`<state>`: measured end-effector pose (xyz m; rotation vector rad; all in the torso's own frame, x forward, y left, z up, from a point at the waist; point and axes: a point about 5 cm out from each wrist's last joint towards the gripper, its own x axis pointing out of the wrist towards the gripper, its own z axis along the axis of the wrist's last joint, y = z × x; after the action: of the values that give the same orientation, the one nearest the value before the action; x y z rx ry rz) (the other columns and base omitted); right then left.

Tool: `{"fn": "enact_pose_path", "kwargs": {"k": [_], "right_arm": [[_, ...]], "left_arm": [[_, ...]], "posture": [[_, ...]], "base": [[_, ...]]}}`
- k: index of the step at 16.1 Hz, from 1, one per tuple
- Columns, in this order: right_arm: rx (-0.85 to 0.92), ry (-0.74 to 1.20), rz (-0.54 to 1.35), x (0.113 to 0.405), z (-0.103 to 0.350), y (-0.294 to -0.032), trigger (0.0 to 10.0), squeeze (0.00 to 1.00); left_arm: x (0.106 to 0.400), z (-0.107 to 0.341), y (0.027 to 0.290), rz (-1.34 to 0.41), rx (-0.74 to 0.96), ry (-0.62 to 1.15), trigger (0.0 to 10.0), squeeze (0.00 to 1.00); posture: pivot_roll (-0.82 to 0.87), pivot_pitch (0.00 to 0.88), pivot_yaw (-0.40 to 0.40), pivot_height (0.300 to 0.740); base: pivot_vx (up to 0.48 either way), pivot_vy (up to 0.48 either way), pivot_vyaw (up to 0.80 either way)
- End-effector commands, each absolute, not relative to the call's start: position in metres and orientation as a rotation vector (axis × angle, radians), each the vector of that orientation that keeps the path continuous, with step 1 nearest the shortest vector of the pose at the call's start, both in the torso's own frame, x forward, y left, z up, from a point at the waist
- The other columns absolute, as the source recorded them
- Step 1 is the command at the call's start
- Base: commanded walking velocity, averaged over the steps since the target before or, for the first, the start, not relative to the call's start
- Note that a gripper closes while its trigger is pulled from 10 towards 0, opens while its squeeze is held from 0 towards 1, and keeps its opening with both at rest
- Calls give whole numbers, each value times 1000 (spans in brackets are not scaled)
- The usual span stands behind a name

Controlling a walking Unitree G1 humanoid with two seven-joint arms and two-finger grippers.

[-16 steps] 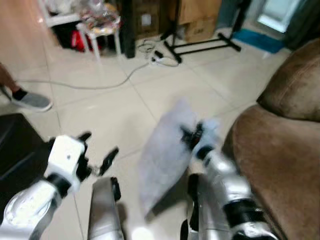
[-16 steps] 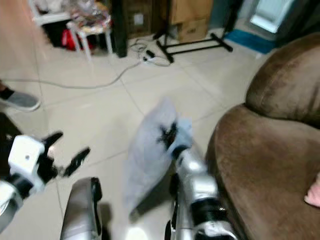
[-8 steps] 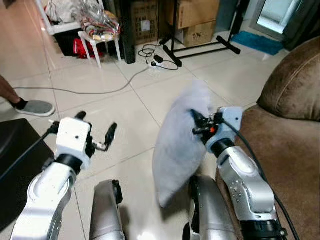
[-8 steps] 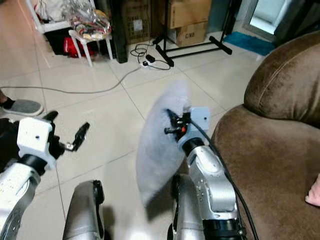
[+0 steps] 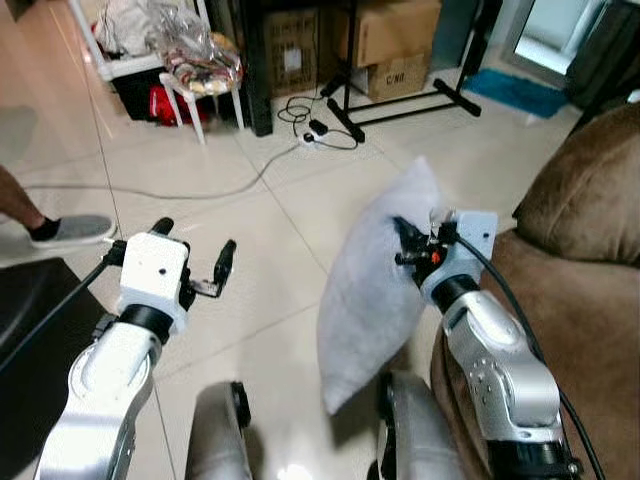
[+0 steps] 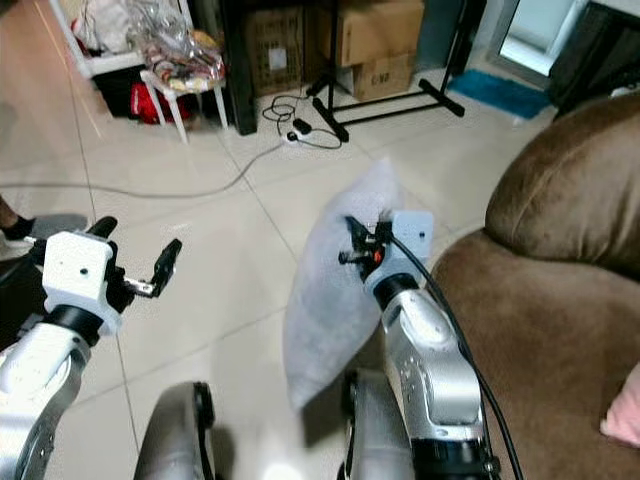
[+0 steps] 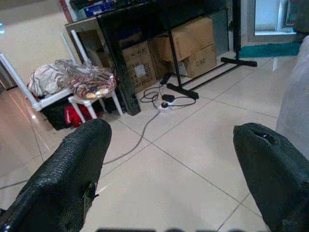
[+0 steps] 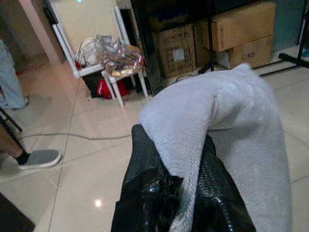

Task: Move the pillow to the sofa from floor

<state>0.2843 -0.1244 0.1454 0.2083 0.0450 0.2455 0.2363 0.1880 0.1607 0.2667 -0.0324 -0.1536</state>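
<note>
Right gripper (image 5: 404,243) was clamped on a pinch of the grey pillow (image 5: 372,290), which hung off the floor just left of the brown sofa (image 5: 560,300). Left gripper (image 5: 196,255) was spread wide, holding nothing. Risk: the grip took only a fold near the edge, so a swing could shake the pillow loose. It could also snag the sofa's near arm. Far off: cable (image 5: 200,190) on the floor, cardboard boxes (image 5: 395,50), white stool (image 5: 200,80); a person's shoe (image 5: 70,230) at left.

A home living room: brown sofa (image 5: 585,290), tiled floor (image 5: 250,240), stacked cardboard boxes (image 5: 395,45), cluttered white stool (image 5: 200,75).
</note>
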Motion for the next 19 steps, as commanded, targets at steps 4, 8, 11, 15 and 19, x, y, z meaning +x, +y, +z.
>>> {"fn": "enact_pose_path", "kwargs": {"k": [4, 8, 11, 15, 19], "right_arm": [[250, -40, 245, 283, 166, -126, 10000, 0], [265, -41, 236, 284, 167, -124, 10000, 0], [256, -36, 269, 287, 168, -120, 10000, 0], [250, -16, 239, 289, 166, -123, 10000, 0], [263, -18, 228, 289, 166, -124, 10000, 0]], "left_arm": [[242, 161, 183, -167, 256, -44, 10000, 141], [244, 162, 181, -174, 259, -49, 10000, 137], [248, 164, 180, -173, 259, -57, 10000, 141], [251, 164, 177, -177, 255, -66, 10000, 141], [256, 165, 173, -197, 263, -76, 10000, 141]], "posture": [[-64, 0, 16, 650], [-65, 0, 22, 690], [-66, 0, 24, 720], [-71, 0, 28, 740], [-75, 0, 31, 740]], "base": [[0, 0, 0], [0, 0, 0], [0, 0, 0], [0, 0, 0], [0, 0, 0]]}}
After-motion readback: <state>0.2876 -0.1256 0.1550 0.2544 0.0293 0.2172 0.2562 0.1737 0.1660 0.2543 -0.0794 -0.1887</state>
